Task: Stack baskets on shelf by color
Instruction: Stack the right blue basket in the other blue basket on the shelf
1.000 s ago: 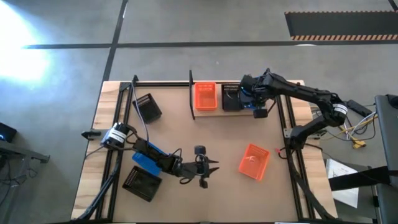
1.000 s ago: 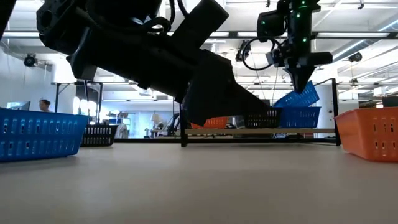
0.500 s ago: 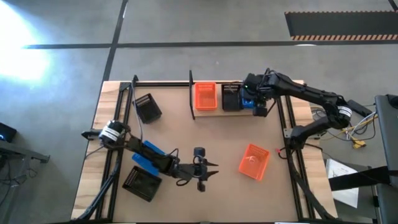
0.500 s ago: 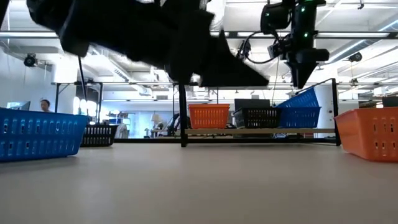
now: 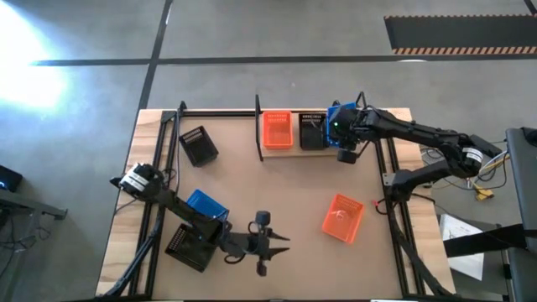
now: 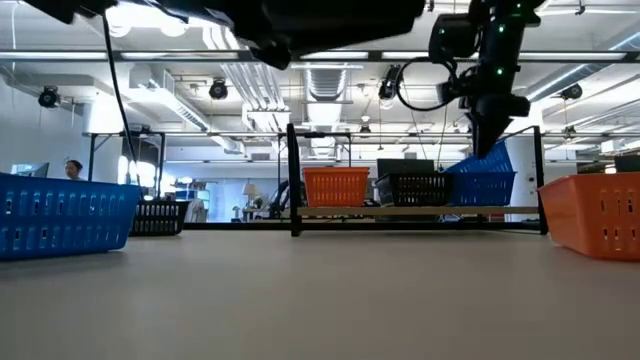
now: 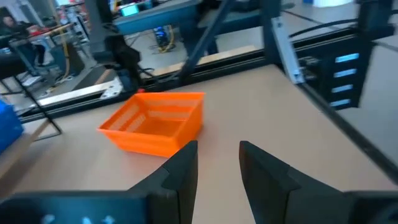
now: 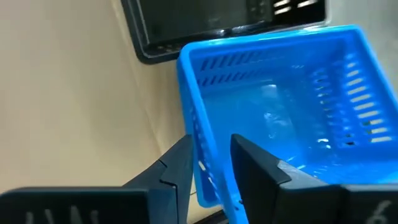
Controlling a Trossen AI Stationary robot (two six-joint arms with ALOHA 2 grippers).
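Right wrist view: blue basket point(image 8: 280, 99) wall is between right gripper's parted fingers; judged light, stiff, thin-rimmed; left gripper point(image 7: 217, 163) spread, idle.

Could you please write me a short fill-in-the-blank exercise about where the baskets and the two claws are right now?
1. The right claw is open around the wall of a ____ basket at the shelf.
2. On the shelf, the basket in the middle is ____.
3. The left claw points toward a loose ____ basket on the table.
4. The number of baskets on the shelf is ____.

Missing words: blue; black; orange; three
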